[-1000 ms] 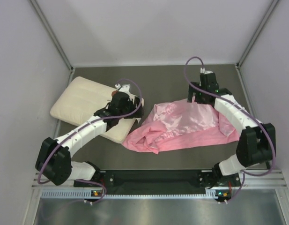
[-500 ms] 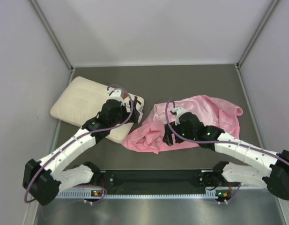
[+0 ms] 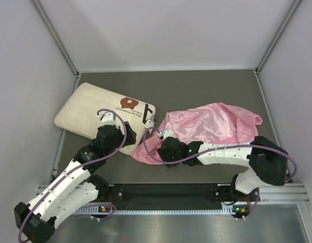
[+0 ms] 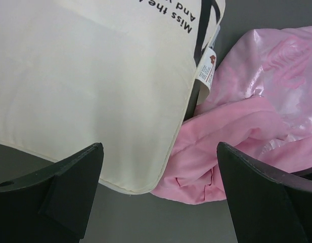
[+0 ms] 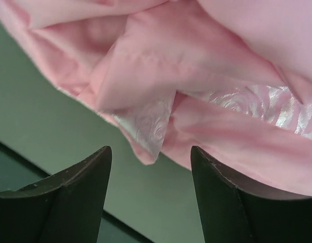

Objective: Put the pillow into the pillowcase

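- My left tool [image 4: 160,152]: wide, empty, over the pillow [image 3: 90,109] corner.
- My right tool [image 5: 150,152]: jaws apart at a pillowcase [image 3: 211,124] fold.
- Pillow: on the desk [image 3: 196,86], left of the crumpled pillowcase.

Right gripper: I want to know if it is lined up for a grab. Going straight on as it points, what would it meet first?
Probably the pillowcase: its folded near edge lies right ahead of the right gripper, between its open jaws. Depth is unclear.
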Controlling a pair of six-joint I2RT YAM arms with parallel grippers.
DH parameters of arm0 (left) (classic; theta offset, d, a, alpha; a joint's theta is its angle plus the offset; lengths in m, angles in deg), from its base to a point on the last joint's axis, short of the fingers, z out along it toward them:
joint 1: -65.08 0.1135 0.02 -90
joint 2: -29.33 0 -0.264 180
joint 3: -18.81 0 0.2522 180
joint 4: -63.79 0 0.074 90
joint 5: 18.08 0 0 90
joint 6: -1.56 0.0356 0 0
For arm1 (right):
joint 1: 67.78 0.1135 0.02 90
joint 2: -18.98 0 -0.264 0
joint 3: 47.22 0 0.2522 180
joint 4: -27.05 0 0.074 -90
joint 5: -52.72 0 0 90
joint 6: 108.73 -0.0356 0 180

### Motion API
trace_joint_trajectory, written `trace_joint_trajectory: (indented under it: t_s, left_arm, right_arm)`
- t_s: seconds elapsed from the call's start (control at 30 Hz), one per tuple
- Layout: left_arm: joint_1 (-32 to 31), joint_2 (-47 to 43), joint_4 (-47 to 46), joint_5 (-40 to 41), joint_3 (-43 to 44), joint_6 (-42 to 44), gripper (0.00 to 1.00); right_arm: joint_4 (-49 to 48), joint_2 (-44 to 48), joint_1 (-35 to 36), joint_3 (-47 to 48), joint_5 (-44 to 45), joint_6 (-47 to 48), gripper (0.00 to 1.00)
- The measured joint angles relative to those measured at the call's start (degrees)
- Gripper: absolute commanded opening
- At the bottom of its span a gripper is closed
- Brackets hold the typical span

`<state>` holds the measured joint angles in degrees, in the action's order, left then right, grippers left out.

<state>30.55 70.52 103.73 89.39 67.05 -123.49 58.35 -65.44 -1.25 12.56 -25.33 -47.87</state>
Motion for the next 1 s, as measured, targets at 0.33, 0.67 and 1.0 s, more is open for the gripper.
trace_joint_trajectory:
  t_s: [0.33,0.67,1.0]
  left_arm:
    - [0.0,0.0,-0.5,-1.6,-2.2,-1.1,0.98]
    - [0.0,3.3,-5.3,-8.8,-3.1,0.6,0.97]
    - [0.0,12.5,-16.4,-19.8,-3.2,3.3,0.98]
  right_arm:
    - [0.1,-4.0,0.1,3.0,4.5,0.0,0.00]
    - [12.5,5.6,-7.6,13.1,9.8,6.3,0.00]
    - [17.9,9.5,-12.3,35.8,12.5,15.2,0.00]
